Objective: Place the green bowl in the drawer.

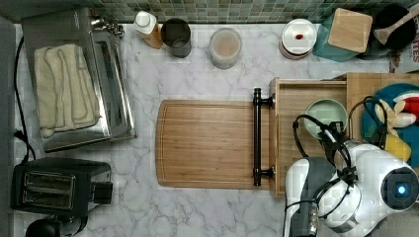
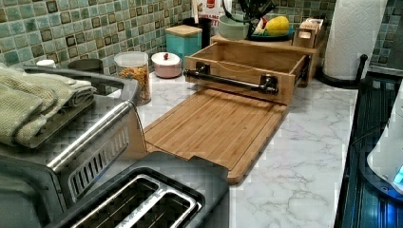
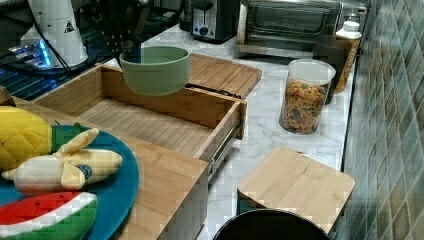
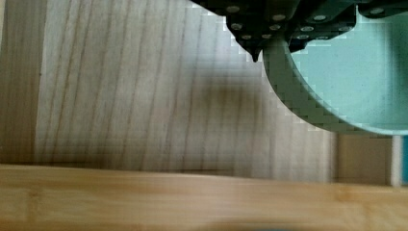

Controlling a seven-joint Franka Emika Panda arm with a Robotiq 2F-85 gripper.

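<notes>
From the top view I see the board in the middle of the tabletop, with the open drawer touching its right edge, handle over that edge. The bowl hangs above the drawer's floor, held at its rim by the jaws. The plate lies right of the drawer, on top of the wooden case. At the top view's left are the oven and, below it, the toaster.
</notes>
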